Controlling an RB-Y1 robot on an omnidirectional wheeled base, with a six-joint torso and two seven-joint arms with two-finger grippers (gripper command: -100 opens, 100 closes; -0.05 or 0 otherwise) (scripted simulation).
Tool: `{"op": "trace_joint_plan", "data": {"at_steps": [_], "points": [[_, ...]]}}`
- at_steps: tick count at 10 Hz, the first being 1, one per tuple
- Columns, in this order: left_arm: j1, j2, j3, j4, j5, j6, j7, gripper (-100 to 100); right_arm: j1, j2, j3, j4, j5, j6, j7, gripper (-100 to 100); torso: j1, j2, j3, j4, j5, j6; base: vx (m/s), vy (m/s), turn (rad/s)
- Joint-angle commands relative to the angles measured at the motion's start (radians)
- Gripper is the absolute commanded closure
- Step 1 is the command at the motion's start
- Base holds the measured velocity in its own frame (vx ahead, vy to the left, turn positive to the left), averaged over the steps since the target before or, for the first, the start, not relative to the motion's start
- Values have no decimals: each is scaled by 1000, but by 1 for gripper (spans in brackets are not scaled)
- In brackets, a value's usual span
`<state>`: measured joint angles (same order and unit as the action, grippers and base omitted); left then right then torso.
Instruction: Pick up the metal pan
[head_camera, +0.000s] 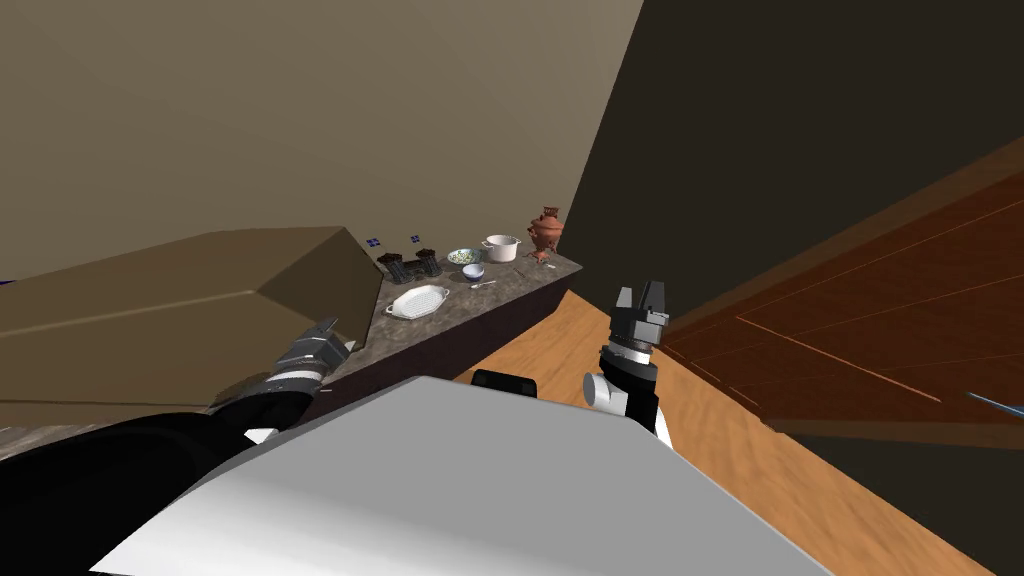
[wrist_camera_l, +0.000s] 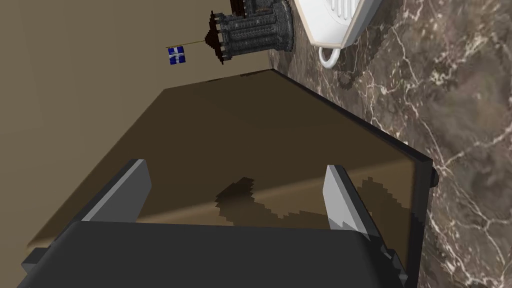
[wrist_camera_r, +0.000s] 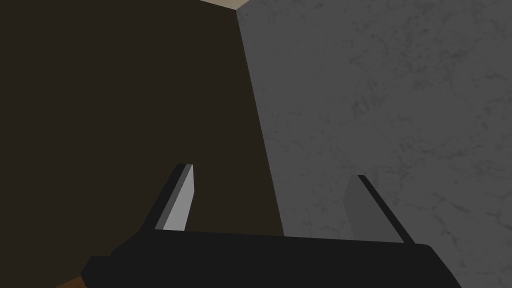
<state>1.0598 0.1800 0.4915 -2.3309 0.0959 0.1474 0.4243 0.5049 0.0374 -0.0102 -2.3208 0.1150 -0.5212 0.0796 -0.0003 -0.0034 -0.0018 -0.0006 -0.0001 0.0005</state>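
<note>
White pan (head_camera: 501, 247) sits at the far end of the counter (head_camera: 520, 285), beside a brown urn (head_camera: 545, 232), well apart from both grippers. Left gripper (head_camera: 329, 329) hangs over a brown box (head_camera: 200, 290), fingers spread. Right gripper (head_camera: 641, 296) is raised, fingers apart.

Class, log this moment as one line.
left gripper open, facing brown box by marble counter | right gripper open, raised above floor | nothing held
</note>
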Motion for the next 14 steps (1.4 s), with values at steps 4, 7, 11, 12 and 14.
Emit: {"op": "trace_joint_plan", "data": {"at_steps": [4,7,11,12,14], "points": [[115,-10,59,7,92,100,51,-100,0,0,0,0,0,0,0,0,0,-2,-1,0,0,0,72,-9,-250],[188,-15,89,21,176,163,78,-100,0,0,0,0,0,0,0,0,0,-4,-2,-1,0,0,112,1,-344],[246,-28,98,39,257,209,92,-100,0,0,0,0,0,0,0,0,0,-2,-1,-1,0,0,82,11,-222],[261,-34,97,45,281,222,95,-100,0,0,0,0,0,0,0,0,1,-3,-2,-1,0,0,107,11,-261],[287,-52,88,60,326,244,99,-100,0,0,0,0,0,0,0,0,0,-4,-3,-1,0,-1,111,22,-185]]}}
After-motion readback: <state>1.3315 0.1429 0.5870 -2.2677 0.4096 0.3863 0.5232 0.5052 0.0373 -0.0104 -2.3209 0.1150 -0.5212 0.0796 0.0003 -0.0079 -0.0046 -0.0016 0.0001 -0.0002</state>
